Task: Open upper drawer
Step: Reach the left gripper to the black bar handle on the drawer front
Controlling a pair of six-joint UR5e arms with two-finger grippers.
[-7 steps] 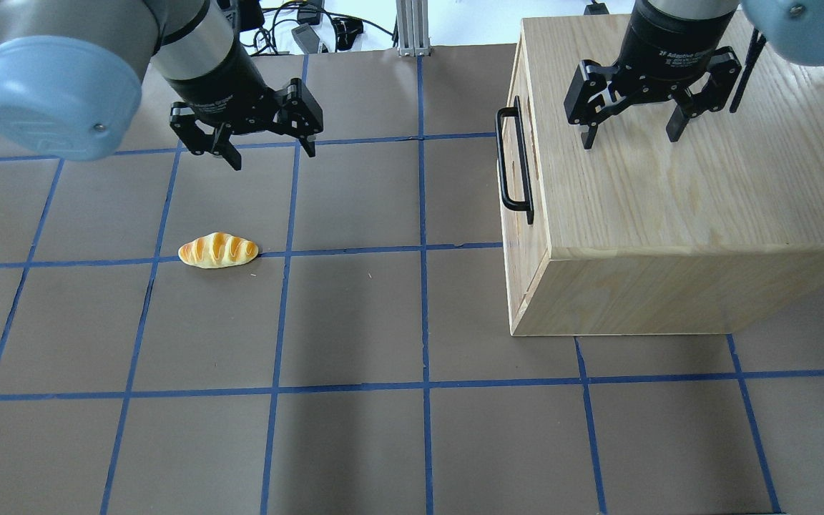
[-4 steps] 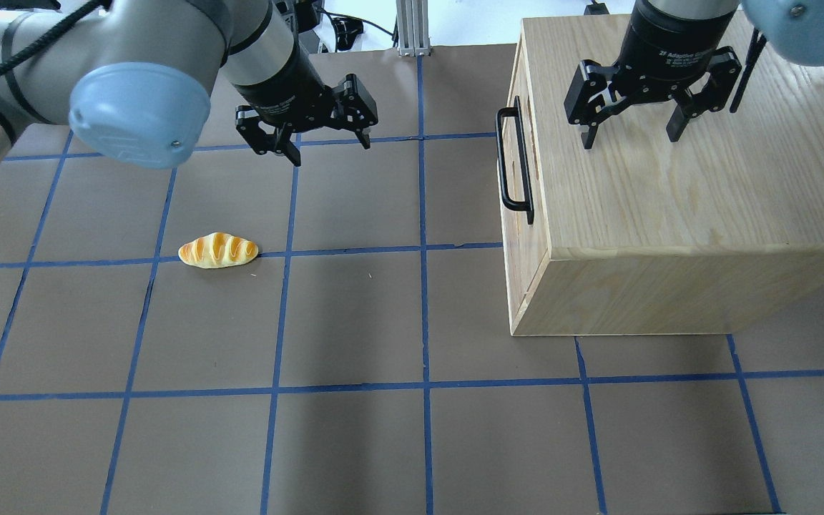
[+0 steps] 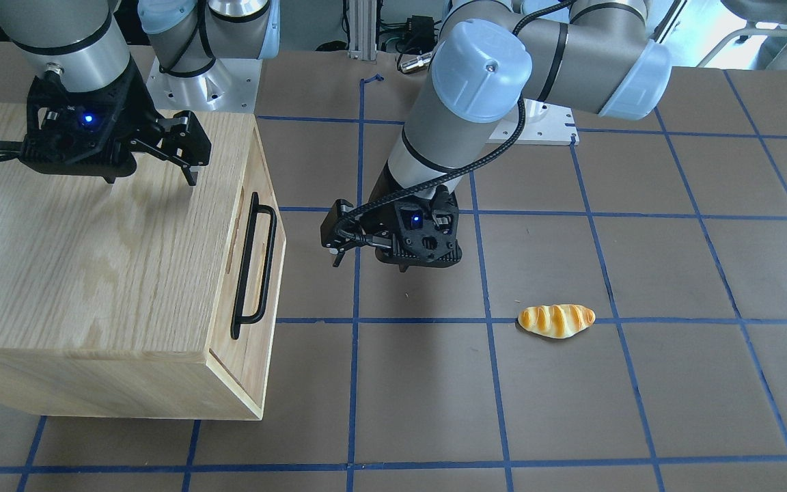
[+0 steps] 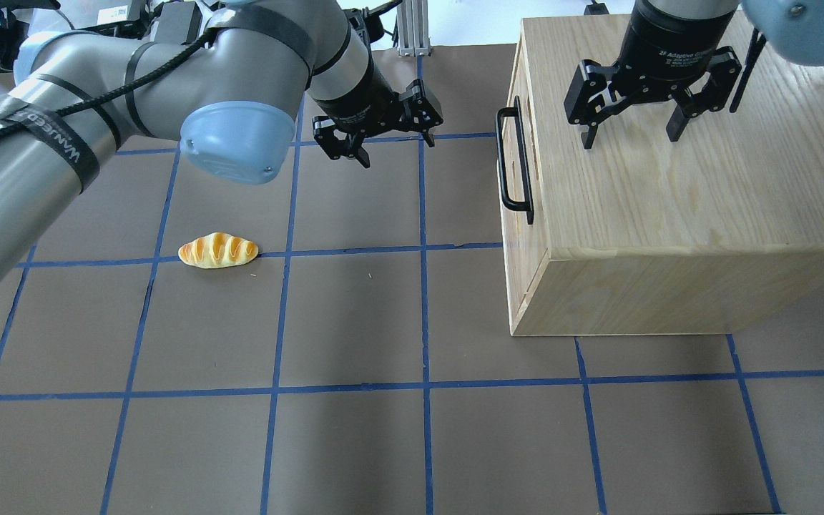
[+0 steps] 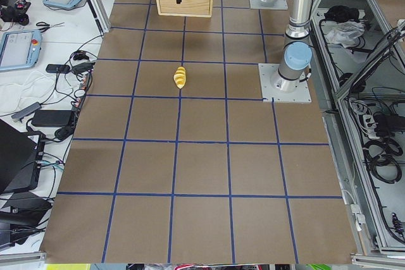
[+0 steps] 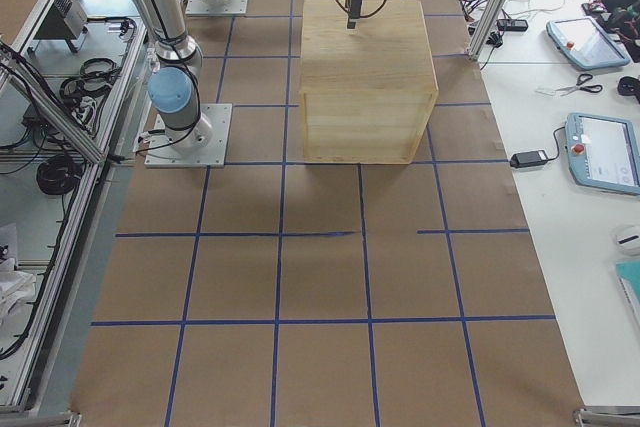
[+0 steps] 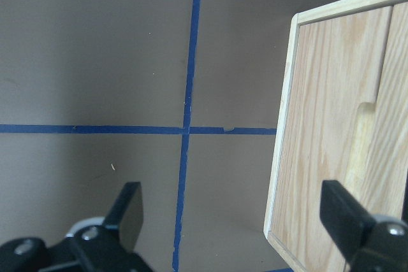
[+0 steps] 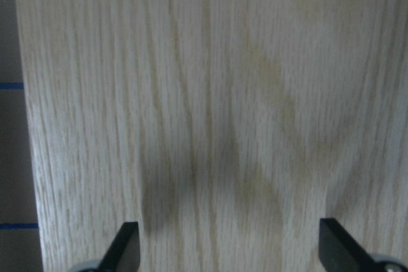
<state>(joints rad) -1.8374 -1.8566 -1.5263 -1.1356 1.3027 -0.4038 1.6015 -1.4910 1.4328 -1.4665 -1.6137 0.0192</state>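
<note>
Sweeping across from the bench's left side, the left gripper (image 4: 396, 151) is now hanging much nearer the cabinet (image 4: 669, 214) than a second ago, while the right gripper (image 4: 630, 139) is sitting where it was. That left claw is hovering above the bench (image 4: 355, 322) with its fingers spread and nothing between them, facing the cabinet's front but not touching the black bar handle (image 4: 502, 161). On the robot's right side of the bench, the cabinet is standing with its front turned toward the left end. The upper drawer (image 3: 251, 171) is lying flush in that front, just under the top board, closed. Over the top board the right claw is hanging with its fingers spread wide, gripping nothing, its tips just above the wood. Further toward the left end, a bread roll (image 4: 218, 250) is lying on a blue tape line, well apart from both claws.
</note>
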